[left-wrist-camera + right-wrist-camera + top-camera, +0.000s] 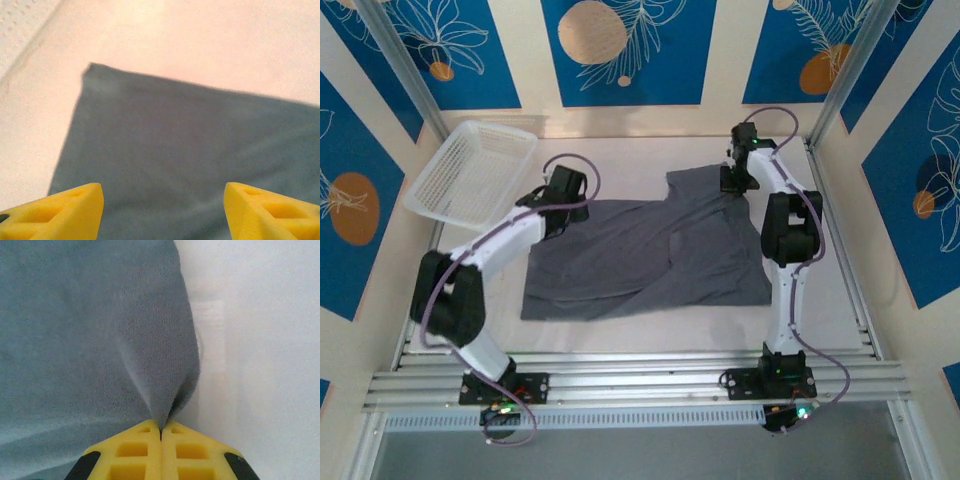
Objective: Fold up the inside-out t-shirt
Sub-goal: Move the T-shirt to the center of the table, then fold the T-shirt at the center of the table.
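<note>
On the table (620,160): the grey shirt (650,255) lies spread between the two arms, mostly flat, with soft creases across its middle.
Shirt edges: the near edge runs roughly parallel to the arm bases; a far-right part reaches further back than the rest, up to the right gripper.
Left gripper (162,212): its yellow fingers (60,212) stand well apart with nothing between them. It is poised over the shirt's far-left corner (that corner lies flat on the bare table in the wrist view).
Right gripper (161,432): its fingers are pressed together on a fold of the shirt's right edge. The cloth rises to a narrow peak that runs into the tips, with bare table just to the right of it.
Basket (470,175): white mesh, at the far-left corner, apart from the shirt and just beyond the left gripper.
</note>
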Controlling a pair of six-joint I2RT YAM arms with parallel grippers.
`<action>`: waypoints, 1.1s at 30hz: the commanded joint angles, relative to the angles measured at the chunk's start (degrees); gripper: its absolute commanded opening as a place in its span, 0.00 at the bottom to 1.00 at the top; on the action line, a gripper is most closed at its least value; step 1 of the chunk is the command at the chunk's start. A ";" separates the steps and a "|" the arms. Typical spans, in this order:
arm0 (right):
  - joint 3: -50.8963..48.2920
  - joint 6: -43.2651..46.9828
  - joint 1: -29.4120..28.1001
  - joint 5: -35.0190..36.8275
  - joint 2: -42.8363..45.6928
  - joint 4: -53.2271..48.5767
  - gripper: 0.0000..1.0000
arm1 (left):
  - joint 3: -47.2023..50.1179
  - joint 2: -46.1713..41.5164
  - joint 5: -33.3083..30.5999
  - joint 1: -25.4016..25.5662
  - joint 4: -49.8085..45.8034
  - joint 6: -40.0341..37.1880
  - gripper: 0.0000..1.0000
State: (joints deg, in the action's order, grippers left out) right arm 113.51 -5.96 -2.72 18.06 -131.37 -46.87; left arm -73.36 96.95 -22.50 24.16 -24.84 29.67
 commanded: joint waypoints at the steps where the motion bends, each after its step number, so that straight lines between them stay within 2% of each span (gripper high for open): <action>1: -2.48 -1.10 1.46 1.67 2.52 2.48 0.00 | -7.49 8.01 -6.15 -2.64 -5.48 1.61 0.63; 5: -4.11 -1.62 2.72 0.99 3.01 3.01 0.00 | -16.98 18.12 -8.84 -4.47 -6.42 0.30 0.63; 9: -4.13 -1.21 2.59 0.42 2.88 3.01 0.00 | -27.90 28.98 -8.73 -8.11 -9.35 1.41 0.61; 12: -3.78 -1.01 2.42 0.15 2.62 2.83 0.00 | -35.57 35.92 -10.43 -9.04 -10.60 -1.23 0.60; 15: -3.36 -0.79 2.46 0.40 2.42 2.57 0.00 | -41.25 40.54 -7.00 -10.13 -11.47 -2.14 0.59; 21: -2.90 -0.56 2.46 0.23 2.13 2.13 0.00 | -46.89 45.38 2.65 -11.92 -11.84 -4.92 0.59; 24: -2.60 -0.72 2.48 0.32 1.85 1.71 0.00 | -49.83 47.02 3.94 -12.70 -15.96 -4.41 0.49; 27: -2.09 -1.20 2.40 0.32 1.44 1.57 0.00 | -48.25 46.39 6.37 -13.22 -15.04 -4.60 0.36; 29: -1.38 -1.64 2.45 0.26 1.09 1.22 0.00 | -47.84 46.31 8.72 -13.55 -14.81 -4.68 0.31; 31: -0.56 -1.86 2.39 -0.02 0.77 0.67 0.00 | -47.43 46.07 10.18 -13.60 -14.84 -4.88 0.32; 33: 0.01 -1.78 2.28 -0.27 0.68 0.39 0.00 | -46.36 45.46 10.66 -13.54 -14.53 -4.56 0.40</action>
State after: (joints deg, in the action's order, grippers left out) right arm 111.18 -6.98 -0.19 18.04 -129.88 -44.99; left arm -120.99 141.97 -15.55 11.22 -37.80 25.41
